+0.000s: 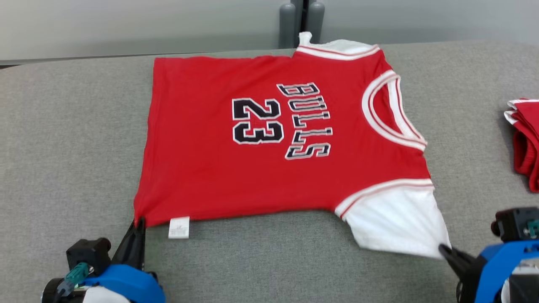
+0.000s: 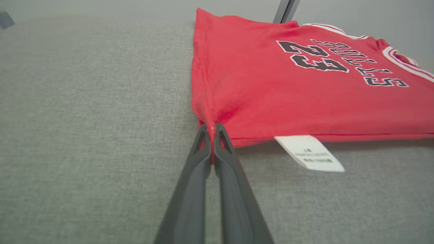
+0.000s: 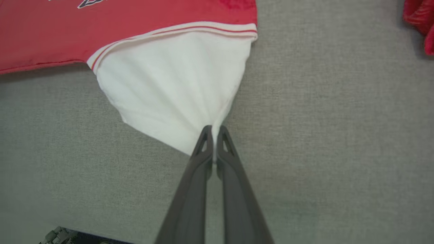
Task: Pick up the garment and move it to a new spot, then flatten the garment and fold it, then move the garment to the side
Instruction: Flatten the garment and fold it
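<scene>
The garment [image 1: 219,168] is a red jersey with white sleeves and black lettering, spread flat across the grey table [image 1: 63,147], neck toward the right. My left gripper [image 1: 139,223] is shut on the jersey's near hem corner; the left wrist view shows that gripper [image 2: 212,130] pinching the red garment [image 2: 288,98] at its bunched corner. A white care label [image 2: 310,153] hangs from the hem beside it. My right gripper [image 1: 442,249] is shut on the tip of the near white sleeve [image 1: 396,223]. From the right wrist, that gripper [image 3: 213,130] pinches the sleeve [image 3: 169,88], which fans out in pleats.
A second red and white cloth [image 1: 524,143] lies bunched at the table's right edge, also seen as red cloth [image 3: 420,20] at the top right of the right wrist view. Two grey posts [image 1: 301,21] stand behind the table's far edge.
</scene>
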`<state>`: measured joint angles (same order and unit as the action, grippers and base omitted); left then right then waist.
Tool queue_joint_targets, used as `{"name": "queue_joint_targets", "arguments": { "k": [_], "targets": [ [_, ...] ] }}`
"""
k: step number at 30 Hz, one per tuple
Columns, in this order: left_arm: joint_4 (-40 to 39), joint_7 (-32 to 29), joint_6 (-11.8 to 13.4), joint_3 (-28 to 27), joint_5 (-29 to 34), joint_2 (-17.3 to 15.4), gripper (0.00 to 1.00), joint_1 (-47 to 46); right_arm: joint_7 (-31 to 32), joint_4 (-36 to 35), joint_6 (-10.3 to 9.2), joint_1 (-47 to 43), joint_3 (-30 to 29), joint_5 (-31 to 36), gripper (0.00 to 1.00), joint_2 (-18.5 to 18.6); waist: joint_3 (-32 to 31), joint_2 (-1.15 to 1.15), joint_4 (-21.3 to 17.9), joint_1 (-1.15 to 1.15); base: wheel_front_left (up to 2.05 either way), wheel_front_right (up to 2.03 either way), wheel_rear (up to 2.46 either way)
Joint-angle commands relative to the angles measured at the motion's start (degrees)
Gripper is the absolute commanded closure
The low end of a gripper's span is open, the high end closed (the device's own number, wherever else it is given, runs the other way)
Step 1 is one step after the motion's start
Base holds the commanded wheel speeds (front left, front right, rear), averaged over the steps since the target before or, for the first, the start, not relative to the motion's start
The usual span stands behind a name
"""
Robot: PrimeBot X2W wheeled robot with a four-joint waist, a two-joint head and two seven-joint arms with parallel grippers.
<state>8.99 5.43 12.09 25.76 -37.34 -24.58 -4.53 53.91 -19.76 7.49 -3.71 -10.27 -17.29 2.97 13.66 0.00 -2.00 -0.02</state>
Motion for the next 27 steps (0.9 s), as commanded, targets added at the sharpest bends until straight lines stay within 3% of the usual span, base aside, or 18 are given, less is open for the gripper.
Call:
{"name": "queue_joint_targets", "arguments": {
  "k": [1,7,13,20,27],
  "targets": [
    [-1.95,-1.58,0.92,0.07,0.33,-1.63,1.00,1.43,1.86,-1.27,0.01,-2.60,-0.49,-0.99,1.00,-0.07,-0.22,0.00,0.40,0.02,0.00,0.00,0.00],
    [-9.00,-9.24,0.89,2.67,1.79,-7.88,1.00,5.50,6.98,-4.83,0.01,-8.59,-1.80,-3.96,1.00,-0.06,-0.25,0.00,1.21,0.02,0.00,0.00,0.00],
    [-14.62,-15.14,-1.13,4.18,0.55,-11.45,1.00,5.41,4.11,-8.89,0.02,-6.71,-2.08,-3.35,1.00,-0.08,0.13,0.00,1.34,0.02,0.00,0.00,0.00],
    [-16.97,-18.36,-4.12,2.66,-3.71,-9.80,1.00,-1.48,-0.28,-8.60,0.01,3.90,0.87,-2.34,1.00,0.00,1.72,0.00,1.03,0.02,0.00,0.00,0.00],
    [-14.66,-23.91,-8.13,-1.34,-16.03,-6.70,1.00,-8.62,-1.25,-4.03,0.01,15.12,4.48,-7.48,1.00,4.15,3.91,0.00,0.88,0.02,0.00,0.00,0.00]
  ]
}}
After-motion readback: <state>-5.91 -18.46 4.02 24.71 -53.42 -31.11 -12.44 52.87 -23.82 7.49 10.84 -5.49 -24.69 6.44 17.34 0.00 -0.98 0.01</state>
